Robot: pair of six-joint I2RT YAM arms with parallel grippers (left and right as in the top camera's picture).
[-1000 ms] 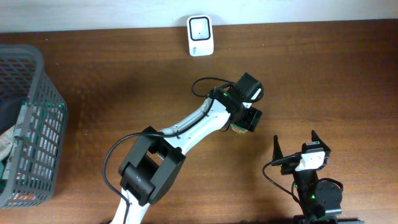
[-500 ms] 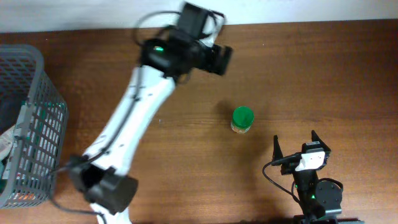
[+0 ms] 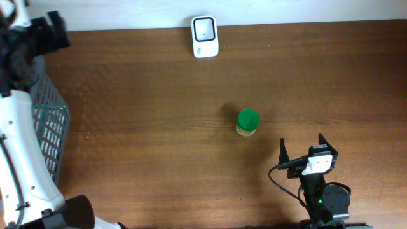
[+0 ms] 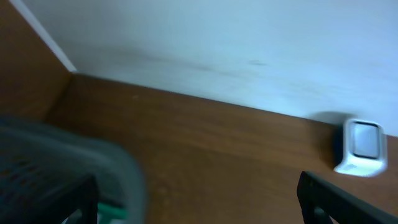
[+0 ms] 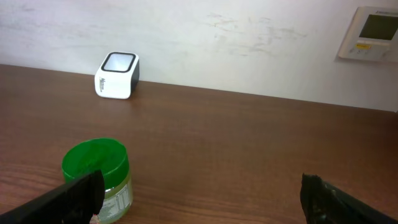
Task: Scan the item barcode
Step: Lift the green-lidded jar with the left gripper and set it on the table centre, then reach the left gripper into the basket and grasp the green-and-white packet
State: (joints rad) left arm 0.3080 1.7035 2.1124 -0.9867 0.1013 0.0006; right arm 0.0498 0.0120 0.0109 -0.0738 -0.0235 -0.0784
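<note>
The item, a small jar with a green lid [image 3: 247, 123], stands upright on the wooden table with nothing holding it. It shows at the lower left of the right wrist view [image 5: 96, 177]. The white barcode scanner [image 3: 205, 36] sits at the table's back edge by the wall [image 5: 116, 76] [image 4: 364, 147]. My left gripper [image 3: 38, 35] is blurred at the far left above the basket; its jaws stand wide and empty [image 4: 199, 205]. My right gripper [image 3: 301, 147] rests open near the front edge, just right of the jar [image 5: 199, 199].
A grey mesh basket [image 3: 54, 114] stands at the left edge of the table, its rim blurred under the left gripper [image 4: 74, 162]. A wall panel [image 5: 373, 31] hangs at the upper right. Bare brown tabletop lies between jar and scanner.
My left gripper let go of the jar and swung away from it, up past the scanner, to the far left over the basket. The jar stays standing. The right arm has not moved.
</note>
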